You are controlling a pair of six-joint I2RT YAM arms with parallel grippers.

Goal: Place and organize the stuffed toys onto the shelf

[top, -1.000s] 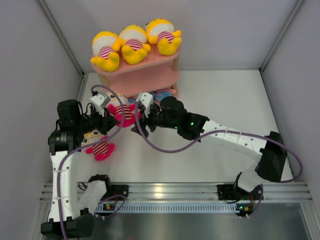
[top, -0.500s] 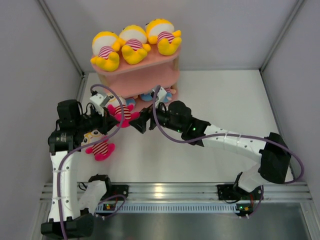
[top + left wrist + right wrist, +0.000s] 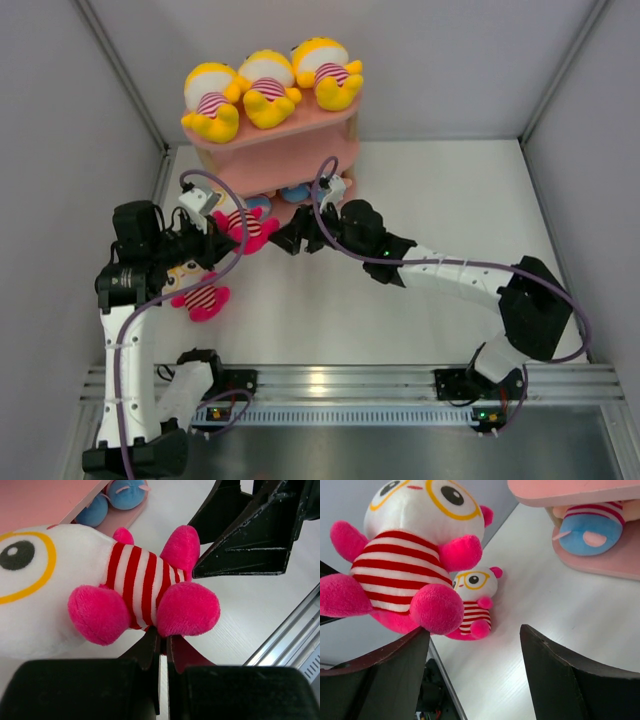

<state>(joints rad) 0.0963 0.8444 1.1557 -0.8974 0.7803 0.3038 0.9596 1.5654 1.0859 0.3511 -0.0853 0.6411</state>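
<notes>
My left gripper (image 3: 224,236) is shut on a pink-limbed stuffed toy (image 3: 245,224) in a red-and-white striped shirt and holds it in front of the pink shelf (image 3: 300,150). In the left wrist view the fingers (image 3: 150,647) pinch the toy (image 3: 135,585) from below. My right gripper (image 3: 292,240) is open and empty just right of that toy (image 3: 410,545); the open gripper (image 3: 475,665) also shows in its own wrist view. A second pink-limbed toy (image 3: 200,296) lies on the table. Three yellow toys (image 3: 265,85) sit on the top board. Blue-bottomed toys (image 3: 592,527) sit on the bottom board.
The shelf stands at the back of the white table (image 3: 450,220), between grey side walls. The shelf's middle board (image 3: 570,490) overhangs the blue-bottomed toys. A metal rail (image 3: 350,380) runs along the near edge by the arm bases.
My right gripper has moved back and to the right, toward the shelf's foot. The left gripper and its toy have stayed in place.
</notes>
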